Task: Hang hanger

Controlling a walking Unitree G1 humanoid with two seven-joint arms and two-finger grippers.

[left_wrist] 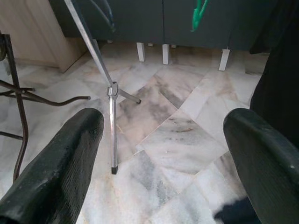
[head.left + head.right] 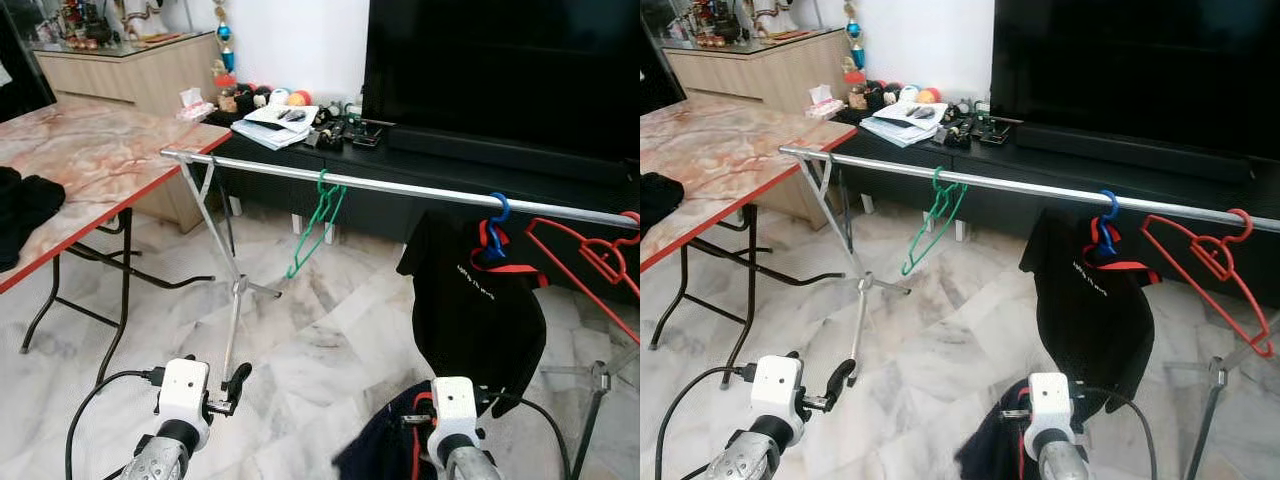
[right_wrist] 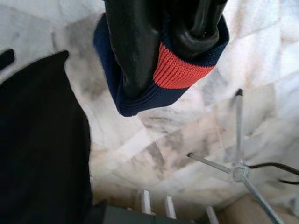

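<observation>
**A:** Where do the hangers sit?

**B:** Four hang on the long silver metal rail, a dark grey one near its left end. A green plastic hanger hangs bare near the middle, tilted. Further toward the robot's right, a blue-hooked hanger carries a black T-shirt, and beside that, at the rail's right end, hangs a bare red plastic hanger.

**A:** Any writing on the shirt?

**B:** A short line of small white print runs down its front, too small to read.

**A:** And the grippers?

**B:** The right gripper is low, in front of the black shirt, its fingers pinching a navy knitted garment with a red-orange band; the cloth hangs over the grey-veined white marble floor. The left gripper is low on the robot's left, fingers spread wide with nothing between them, facing the rail's silver tripod leg.

**A:** What surrounds the rail?

**B:** To the left, a pink marble-patterned folding worktop with a red edge, with a black cloth on it. Behind, a low black cabinet with papers and small items, and a large dark television screen.
</observation>
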